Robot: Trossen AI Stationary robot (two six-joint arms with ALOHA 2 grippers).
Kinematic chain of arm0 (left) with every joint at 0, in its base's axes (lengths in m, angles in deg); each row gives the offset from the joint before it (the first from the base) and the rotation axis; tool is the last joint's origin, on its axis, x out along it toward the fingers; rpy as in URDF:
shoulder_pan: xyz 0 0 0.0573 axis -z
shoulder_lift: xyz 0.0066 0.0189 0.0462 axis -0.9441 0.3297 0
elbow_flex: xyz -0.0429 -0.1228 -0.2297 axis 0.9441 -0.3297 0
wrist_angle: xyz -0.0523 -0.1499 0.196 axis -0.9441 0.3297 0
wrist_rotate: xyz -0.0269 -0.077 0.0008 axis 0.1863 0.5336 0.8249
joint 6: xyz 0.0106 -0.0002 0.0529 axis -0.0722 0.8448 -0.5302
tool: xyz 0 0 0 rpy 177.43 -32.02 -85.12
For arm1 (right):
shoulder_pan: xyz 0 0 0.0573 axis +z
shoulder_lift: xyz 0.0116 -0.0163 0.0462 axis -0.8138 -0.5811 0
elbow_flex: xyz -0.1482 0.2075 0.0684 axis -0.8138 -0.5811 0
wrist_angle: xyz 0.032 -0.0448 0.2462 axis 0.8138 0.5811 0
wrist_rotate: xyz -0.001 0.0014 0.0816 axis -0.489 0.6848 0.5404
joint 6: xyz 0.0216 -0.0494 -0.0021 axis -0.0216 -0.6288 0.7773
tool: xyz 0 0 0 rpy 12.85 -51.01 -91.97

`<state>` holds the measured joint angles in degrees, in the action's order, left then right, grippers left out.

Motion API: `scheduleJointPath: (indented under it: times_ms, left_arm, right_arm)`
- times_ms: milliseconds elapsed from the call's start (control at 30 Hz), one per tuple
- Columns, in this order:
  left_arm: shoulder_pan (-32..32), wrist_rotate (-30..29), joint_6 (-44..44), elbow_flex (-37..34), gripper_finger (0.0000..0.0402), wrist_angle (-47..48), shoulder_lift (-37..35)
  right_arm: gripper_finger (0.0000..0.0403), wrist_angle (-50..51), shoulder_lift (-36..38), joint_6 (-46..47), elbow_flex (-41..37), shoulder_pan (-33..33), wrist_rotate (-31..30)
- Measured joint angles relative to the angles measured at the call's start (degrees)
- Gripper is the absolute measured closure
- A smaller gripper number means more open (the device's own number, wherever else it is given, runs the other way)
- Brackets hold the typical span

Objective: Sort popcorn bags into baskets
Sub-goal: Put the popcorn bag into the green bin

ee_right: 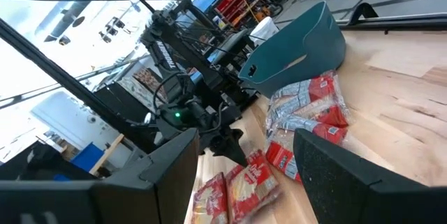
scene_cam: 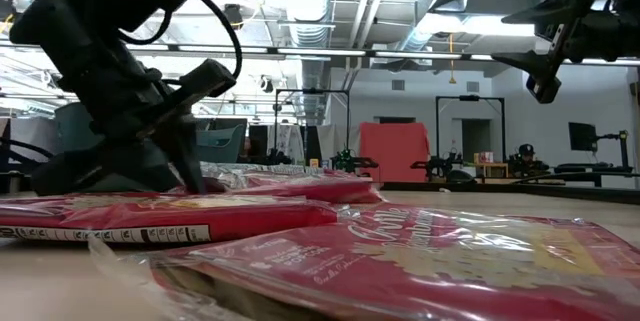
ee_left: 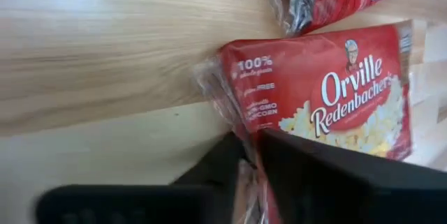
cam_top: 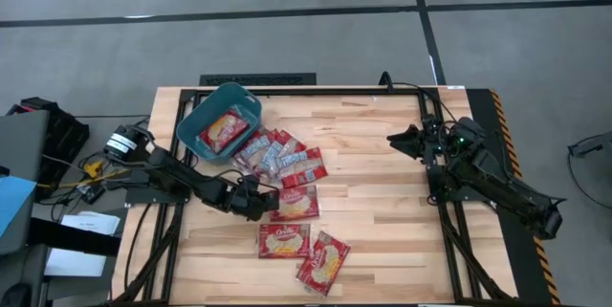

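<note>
- The left pincer (cam_top: 260, 198) is down on the desk (cam_top: 382, 202) at the near edge of a popcorn bag (cam_top: 295, 202), which lies flat just below the heap of bags.
- In the left wrist view its fingers (ee_left: 307, 175) are pressed together over the crinkled edge seal of that bag (ee_left: 335, 91); I judge the pincer closed on the bag's edge, the grip just made.
- The bag stretches away from the left pincer toward the desk's middle, so it is held by one end with its body trailing outward.
- The teal bin (cam_top: 218, 121) sits at the far left corner of the desk, behind the left pincer and close to that arm's side; one bag (cam_top: 226, 131) already lies in it.
- The coming move, as I judge it, is a lift and a swing back toward the bin, past the heap of loose bags (cam_top: 277, 157) lying between.
- Two more bags (cam_top: 283, 240) (cam_top: 323, 263) lie nearer the front of the desk, apart from the heap.
- The right pincer (cam_top: 402, 139) waits, raised at the desk's right side, fingers spread wide and holding nothing, well apart from every bag; the left arm is clearly the nearer one.
</note>
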<state>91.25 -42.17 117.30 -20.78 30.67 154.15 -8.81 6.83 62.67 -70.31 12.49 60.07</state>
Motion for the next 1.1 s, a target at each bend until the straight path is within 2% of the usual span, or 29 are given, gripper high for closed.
scheduleJointPath:
  times_ms: [67, 200, 333, 700, 900, 1100]
  left_arm:
    - [-0.12, -0.46, 1.36, -0.02, 0.0391, -1.89, 1.09]
    - [-0.31, 0.19, 2.07, -0.23, 0.0399, -6.67, 1.39]
    - [-0.27, -0.34, 1.37, 0.28, 0.0401, -9.58, -1.41]
    - [-0.25, -9.44, -1.93, 4.61, 0.0401, -4.71, -11.02]
    - [-0.33, -17.46, -3.45, 4.81, 0.0402, -4.06, -15.79]
    - [-0.75, -21.79, -6.53, 4.81, 0.0401, -4.2, -20.28]
  right_arm:
    - [0.0143, 0.21, 0.01, 0.02, 0.0, 0.25, 0.01]
    - [0.0143, 0.34, 0.01, 0.28, 0.0, 0.88, 0.18]
    - [0.0143, 0.32, -0.04, 0.21, 0.0, 1.68, 0.03]
    - [0.0143, 0.35, -0.04, -0.11, 0.0, 1.86, -0.1]
    - [0.0143, 0.39, -0.04, -0.13, 0.0, 1.84, -0.5]
    - [0.0143, 0.41, -0.04, -0.13, 0.0, 1.84, -0.63]
